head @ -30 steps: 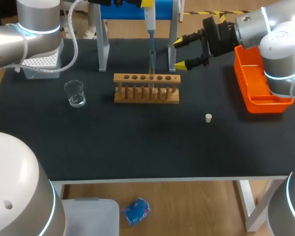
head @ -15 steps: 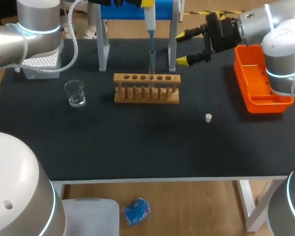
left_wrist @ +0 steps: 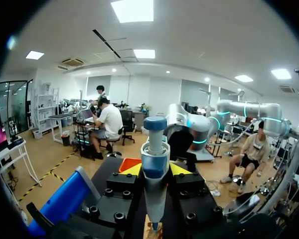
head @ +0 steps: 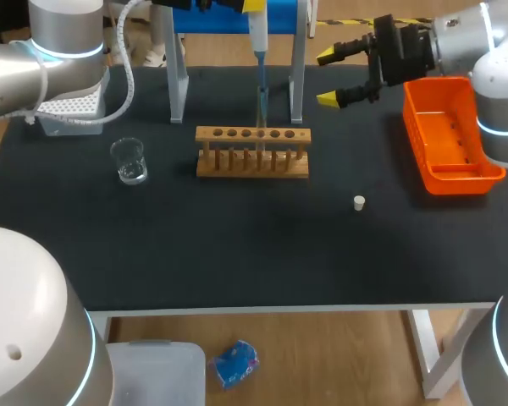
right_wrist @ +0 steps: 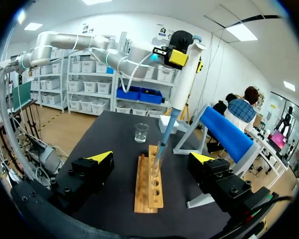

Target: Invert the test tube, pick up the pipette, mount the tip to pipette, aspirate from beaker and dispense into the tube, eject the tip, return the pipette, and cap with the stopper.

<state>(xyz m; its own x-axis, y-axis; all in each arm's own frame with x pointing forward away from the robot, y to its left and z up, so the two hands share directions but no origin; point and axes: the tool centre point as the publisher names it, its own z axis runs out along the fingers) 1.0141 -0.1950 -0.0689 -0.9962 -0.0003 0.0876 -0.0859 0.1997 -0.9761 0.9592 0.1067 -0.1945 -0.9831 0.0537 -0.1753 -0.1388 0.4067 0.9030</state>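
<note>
1. The left gripper (left_wrist: 155, 170), reaching in over the table's far edge, is clamped on the body of the pipette (head: 259, 34). One yellow fingertip presses on either side, as the left wrist view shows.
2. The pipette hangs upright above the wooden rack (head: 252, 153), which stands at the middle of the dark table (head: 237, 245). Its mounted tip (right_wrist: 160, 149) runs down to the mouth of the clear test tube (head: 260, 154), standing in one of the rack's middle holes. How far the tip goes into the tube cannot be told.
3. The right gripper (head: 328, 79) hovers over the far right of the table with its fingers spread wide and nothing between them. It is just beside the far end of the orange bin (head: 444, 135) and well apart from the pipette. Its wrist view looks along the rack toward the left arm.
4. The glass beaker (head: 129, 159) stands upright on the table, left of the rack and apart from it.
5. The small white stopper (head: 359, 201) lies alone on the table, nearer the front edge than the rack and to its right.
6. A white tip box (head: 68, 114) sits at the far left, behind the beaker and under the left arm.
7. A blue-topped stand on pale legs (head: 178, 80) rises just behind the rack.
</note>
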